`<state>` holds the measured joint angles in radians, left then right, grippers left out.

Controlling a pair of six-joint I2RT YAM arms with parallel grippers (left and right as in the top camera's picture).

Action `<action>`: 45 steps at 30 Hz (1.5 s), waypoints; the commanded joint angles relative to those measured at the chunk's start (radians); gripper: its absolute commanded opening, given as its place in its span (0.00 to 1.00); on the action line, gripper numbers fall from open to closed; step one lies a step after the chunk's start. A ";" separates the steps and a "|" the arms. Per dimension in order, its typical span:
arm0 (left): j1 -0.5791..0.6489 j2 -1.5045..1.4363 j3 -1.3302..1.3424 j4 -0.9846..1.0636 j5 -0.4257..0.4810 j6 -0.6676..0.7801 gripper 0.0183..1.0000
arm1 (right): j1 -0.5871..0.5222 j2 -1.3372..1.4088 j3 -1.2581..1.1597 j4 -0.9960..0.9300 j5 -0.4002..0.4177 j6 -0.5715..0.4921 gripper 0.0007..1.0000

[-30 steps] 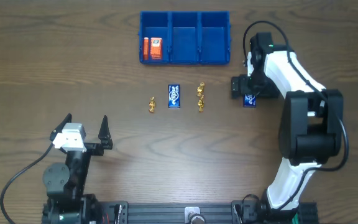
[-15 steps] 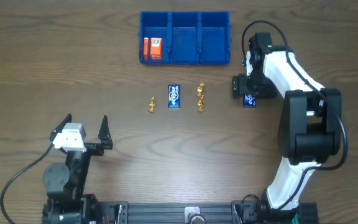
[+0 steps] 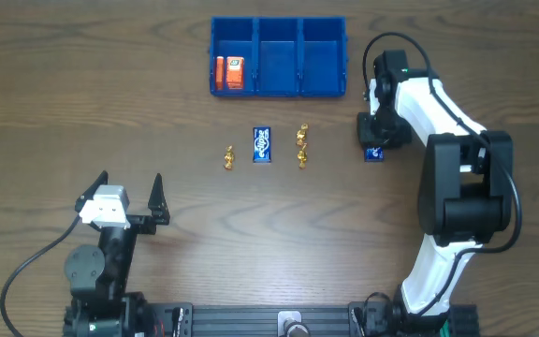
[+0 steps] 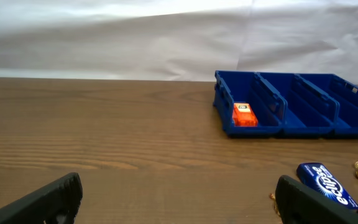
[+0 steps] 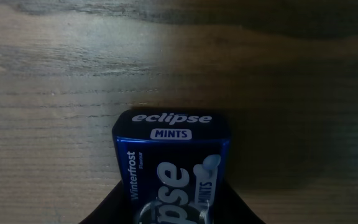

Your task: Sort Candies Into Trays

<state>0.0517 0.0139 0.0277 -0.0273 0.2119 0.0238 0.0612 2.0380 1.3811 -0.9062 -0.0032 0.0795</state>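
A blue three-compartment tray [image 3: 279, 92] stands at the table's far side, and an orange candy [image 3: 230, 73] lies in its left compartment. On the wood in front lie a blue mint tin [image 3: 262, 144] and three gold candies [image 3: 229, 156] [image 3: 301, 136] [image 3: 302, 158]. My right gripper [image 3: 374, 136] is to the right of them, shut on a second blue mint tin [image 5: 173, 158] that rests at table level. My left gripper [image 3: 129, 195] stands open near the front left, with nothing between its fingers. From the left wrist I see the tray [image 4: 291, 121] and the orange candy [image 4: 244, 114].
The tray's middle and right compartments hold nothing. Bare wood stretches between my left gripper and the candies. A white wall backs the table's far edge.
The right gripper's fingers have drawn together onto the blue mint tin and shifted slightly left. The left arm has not moved.
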 commanded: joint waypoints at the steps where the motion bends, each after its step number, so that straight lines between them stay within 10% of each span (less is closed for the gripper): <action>1: 0.000 -0.006 -0.023 -0.028 0.023 0.006 1.00 | 0.044 -0.074 0.058 0.000 0.001 0.042 0.17; 8: 0.000 -0.006 -0.023 -0.028 0.023 0.006 1.00 | 0.188 -0.175 0.475 -0.120 0.046 0.117 0.14; 18: 0.000 -0.006 -0.023 -0.028 0.023 0.006 1.00 | 0.389 -0.092 0.597 0.203 0.194 0.213 0.16; 45: 0.000 -0.006 -0.023 -0.028 0.023 0.006 1.00 | 0.403 0.189 0.597 0.296 0.265 0.291 0.16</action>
<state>0.0517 0.0139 0.0277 -0.0273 0.2119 0.0238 0.4667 2.2227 1.9732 -0.6102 0.2352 0.3428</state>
